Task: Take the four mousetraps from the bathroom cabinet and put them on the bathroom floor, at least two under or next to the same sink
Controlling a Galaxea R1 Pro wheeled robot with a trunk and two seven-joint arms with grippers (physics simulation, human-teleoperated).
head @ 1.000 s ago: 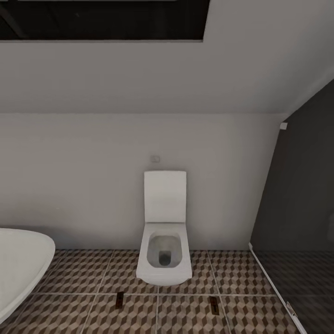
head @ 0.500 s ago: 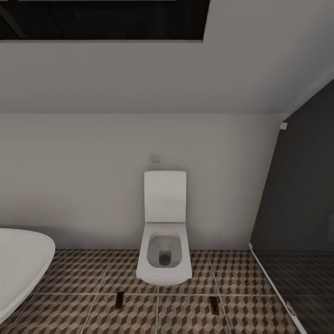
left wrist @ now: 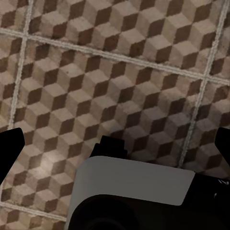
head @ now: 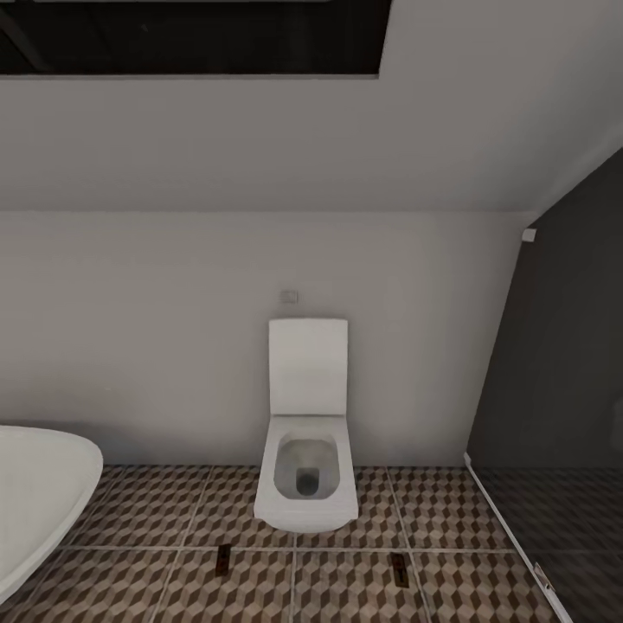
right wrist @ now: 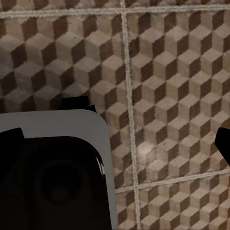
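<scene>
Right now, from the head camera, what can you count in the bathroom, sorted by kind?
Mousetraps on the bathroom floor: 2, one left of the toilet's front, one right of it
Toilet: 1
Bathtub: 1
Flush plate on the wall: 1
Total: 5

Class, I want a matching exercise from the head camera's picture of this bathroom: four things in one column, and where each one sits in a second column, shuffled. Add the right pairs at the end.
Things:
1. toilet
2. bathtub
3. left mousetrap
4. dark glass panel

Places:
A. at the picture's right edge
B. against the back wall, lid raised
C. flat on the bathroom floor, in front of the toilet, on its bathtub side
D. at the picture's lower left, rim showing

Pairs: 1-B, 2-D, 3-C, 4-A
</scene>
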